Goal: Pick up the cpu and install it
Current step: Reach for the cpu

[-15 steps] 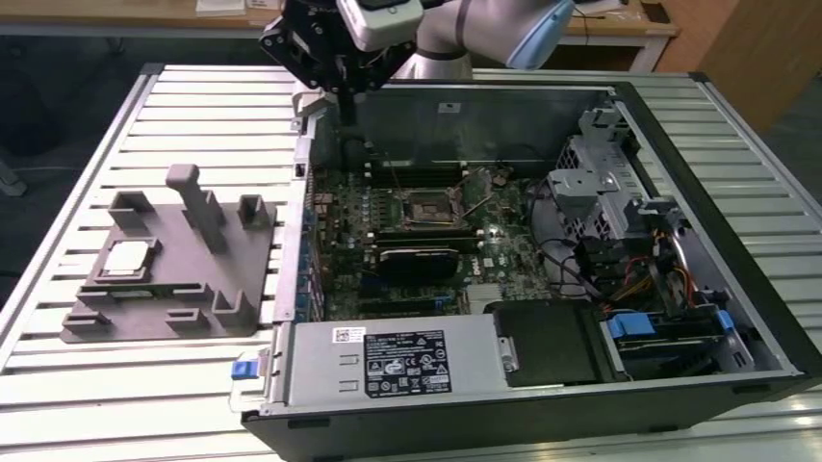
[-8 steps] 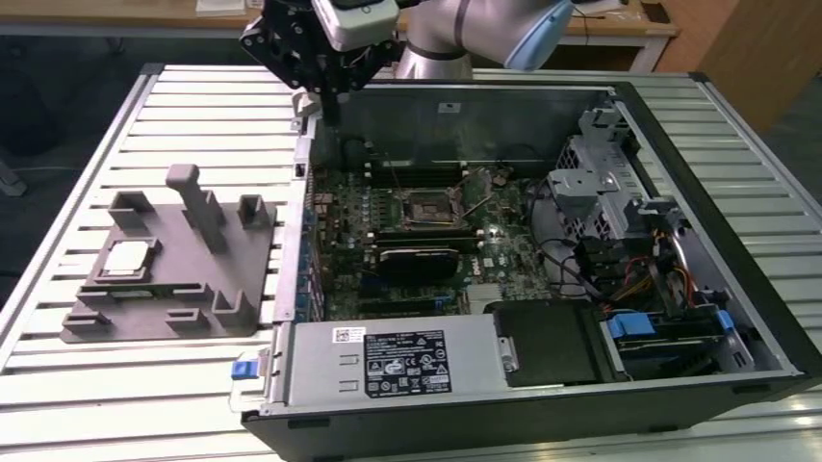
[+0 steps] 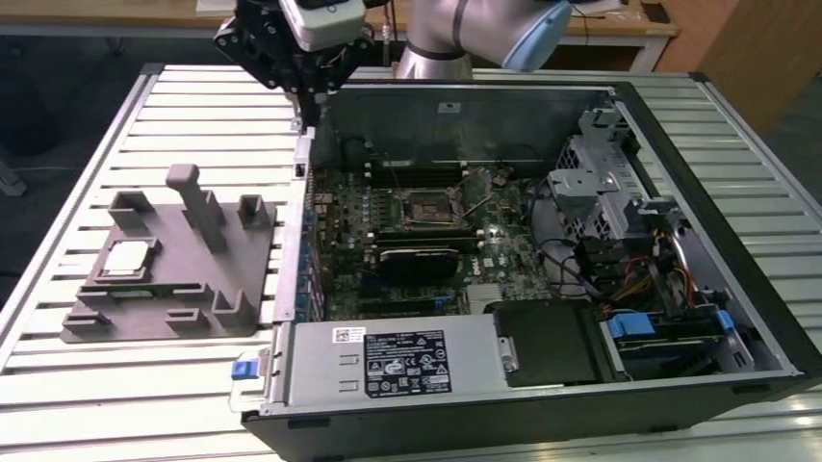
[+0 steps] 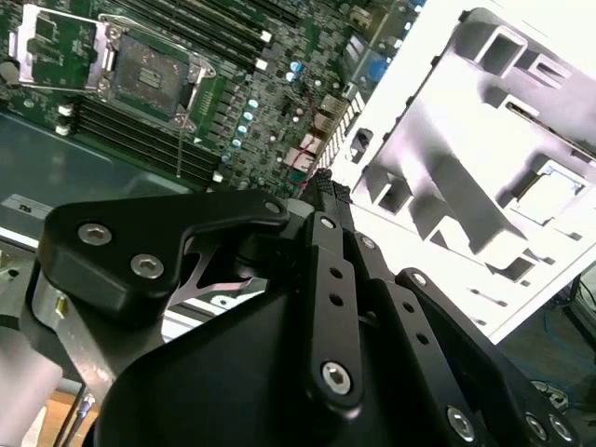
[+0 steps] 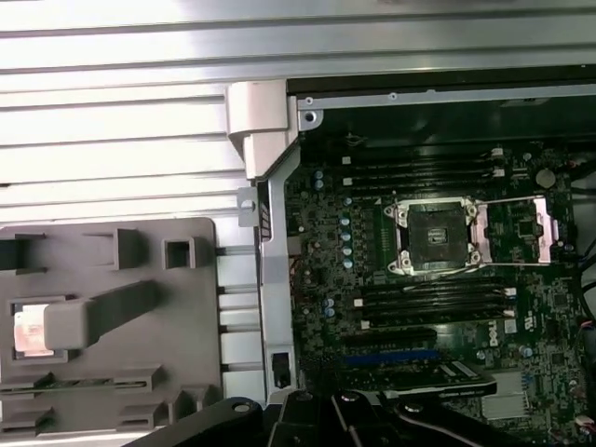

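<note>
Hand (image 4: 326, 183) looms; tray post (image 5: 98, 312) half-hides cpu (image 5: 26, 331).

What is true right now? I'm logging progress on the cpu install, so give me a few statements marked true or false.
1. The cpu lies in the grey fixture tray. True.
2. The gripper holds the cpu. False: it is well away from it, up by a far corner of the computer case.
3. The cpu already sits in the motherboard socket. False: the socket is open and bare.
4. The fixture tray stands outside the case, on the exterior view's left. True.
</note>
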### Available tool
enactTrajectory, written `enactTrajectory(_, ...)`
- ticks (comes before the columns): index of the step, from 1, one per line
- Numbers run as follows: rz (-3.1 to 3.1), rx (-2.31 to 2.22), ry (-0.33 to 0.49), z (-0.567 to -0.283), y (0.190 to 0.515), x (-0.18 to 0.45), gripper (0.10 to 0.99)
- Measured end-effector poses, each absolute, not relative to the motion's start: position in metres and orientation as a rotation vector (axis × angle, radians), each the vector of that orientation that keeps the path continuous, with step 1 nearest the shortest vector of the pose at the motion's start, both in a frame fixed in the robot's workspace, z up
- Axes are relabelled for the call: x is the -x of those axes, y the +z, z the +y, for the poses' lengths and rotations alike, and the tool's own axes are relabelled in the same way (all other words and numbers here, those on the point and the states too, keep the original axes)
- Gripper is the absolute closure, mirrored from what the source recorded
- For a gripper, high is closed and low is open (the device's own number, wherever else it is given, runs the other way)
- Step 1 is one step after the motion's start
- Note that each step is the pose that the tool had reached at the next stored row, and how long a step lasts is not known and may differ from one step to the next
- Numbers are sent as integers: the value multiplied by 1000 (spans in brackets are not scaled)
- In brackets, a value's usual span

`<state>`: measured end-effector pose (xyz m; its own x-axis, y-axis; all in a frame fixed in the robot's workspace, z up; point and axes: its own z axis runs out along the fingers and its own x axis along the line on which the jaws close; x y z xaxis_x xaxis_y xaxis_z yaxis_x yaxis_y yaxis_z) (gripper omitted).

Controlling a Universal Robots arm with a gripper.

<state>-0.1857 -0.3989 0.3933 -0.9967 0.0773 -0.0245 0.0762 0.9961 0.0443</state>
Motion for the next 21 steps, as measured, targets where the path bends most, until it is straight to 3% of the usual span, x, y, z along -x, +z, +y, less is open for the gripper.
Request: enactTrajectory(21,3112,-122,67,-399,393,234,980)
